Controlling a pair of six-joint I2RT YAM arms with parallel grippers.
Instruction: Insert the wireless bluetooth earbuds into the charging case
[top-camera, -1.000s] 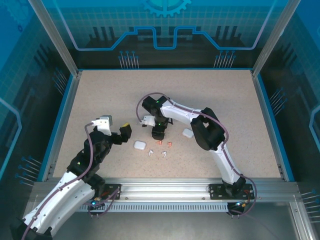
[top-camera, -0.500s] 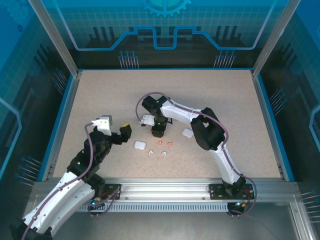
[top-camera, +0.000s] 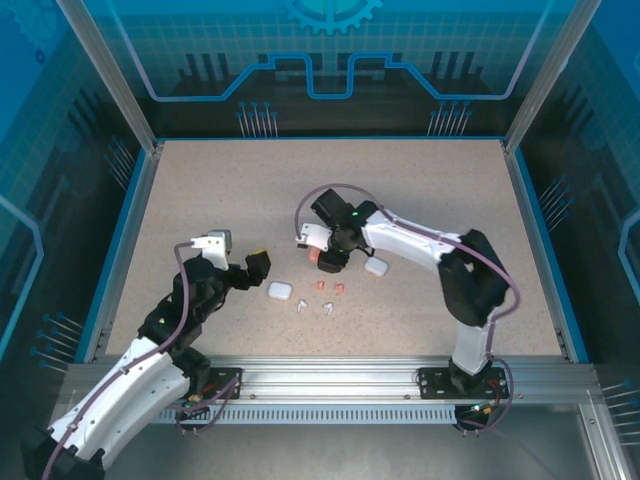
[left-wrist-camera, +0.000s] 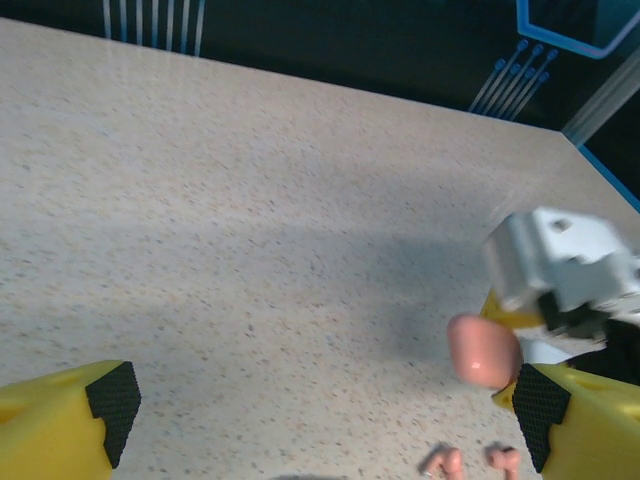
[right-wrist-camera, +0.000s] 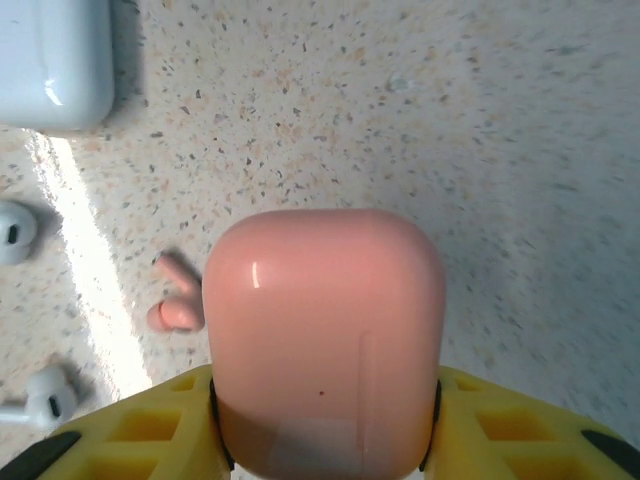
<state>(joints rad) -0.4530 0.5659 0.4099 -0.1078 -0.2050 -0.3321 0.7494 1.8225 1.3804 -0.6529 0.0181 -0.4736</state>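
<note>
Low in the top view, your earbuds (top-camera: 302, 307) lie loose on the table (top-camera: 200, 200), ready for loading. Left of them, your left gripper (top-camera: 257, 267) hangs spread wide and empty, likely on standby. Just above, your right gripper (top-camera: 327, 259) clamps the salmon case (right-wrist-camera: 325, 340), probably to present it for opening.

A case (right-wrist-camera: 325, 340) sits in the right gripper (top-camera: 322, 258); the earbuds (right-wrist-camera: 178, 305) lie on the table (top-camera: 200, 200) just in front of it, toward the bases; a second case (top-camera: 376, 267) lies just to its right; a third case (top-camera: 280, 291) lies between the left gripper (top-camera: 258, 265) and the earbuds.
</note>
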